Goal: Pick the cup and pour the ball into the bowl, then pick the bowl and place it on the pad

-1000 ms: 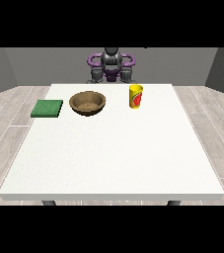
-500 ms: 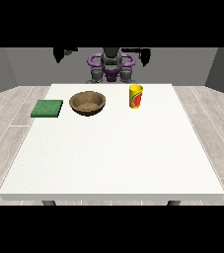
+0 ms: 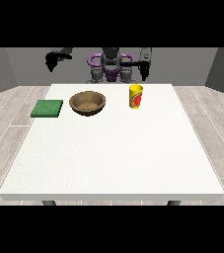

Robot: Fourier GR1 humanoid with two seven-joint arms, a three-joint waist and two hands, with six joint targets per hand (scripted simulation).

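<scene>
A yellow cup [image 3: 135,96] with a red mark stands upright on the white table [image 3: 113,153], right of centre at the far side. Its inside is hidden, so no ball shows. To its left sits a brown wooden bowl [image 3: 88,103], and a flat green pad [image 3: 47,108] lies near the far left edge. The hand at the view's right [image 3: 144,68] hangs in the air behind and above the cup, holding nothing. The hand at the view's left [image 3: 51,60] is raised high, off the table's far left corner, well away from every object.
The robot's torso [image 3: 111,66] stands behind the table's far edge. A wide stretch of white tabletop lies between the objects and the near edge. Wooden floor surrounds the table.
Both hands have come into view at the top edge and then down a little; the hands now sit lower and about as far apart. Cup, bowl and pad have not moved.
</scene>
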